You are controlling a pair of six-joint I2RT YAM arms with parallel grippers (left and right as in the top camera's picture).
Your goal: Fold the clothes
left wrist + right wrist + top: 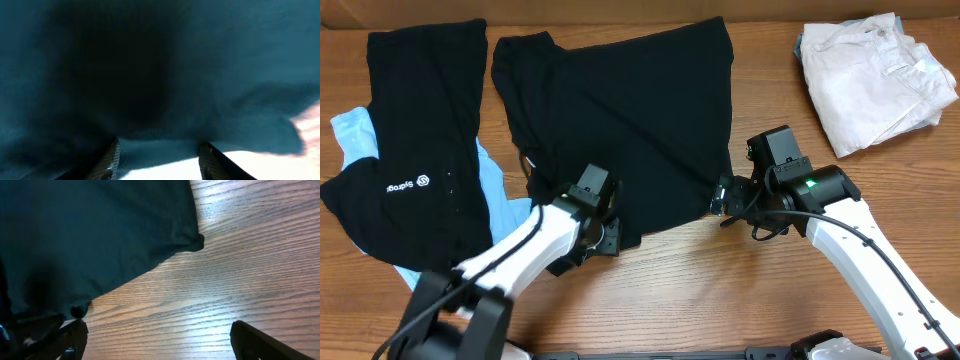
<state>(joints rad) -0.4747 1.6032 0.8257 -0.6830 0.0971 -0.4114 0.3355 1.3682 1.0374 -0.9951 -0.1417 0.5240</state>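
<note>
Black shirt (620, 110), near hem facing both arms: left gripper (159, 148) jaws apart at it; right gripper (159, 330) jaws wide, beside its corner.

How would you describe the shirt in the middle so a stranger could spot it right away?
On the wooden table, look to the centre, left of the crumpled white clothes. The plain black T-shirt lies spread out there; unlike the black garment beside it, it has no white lettering.
</note>
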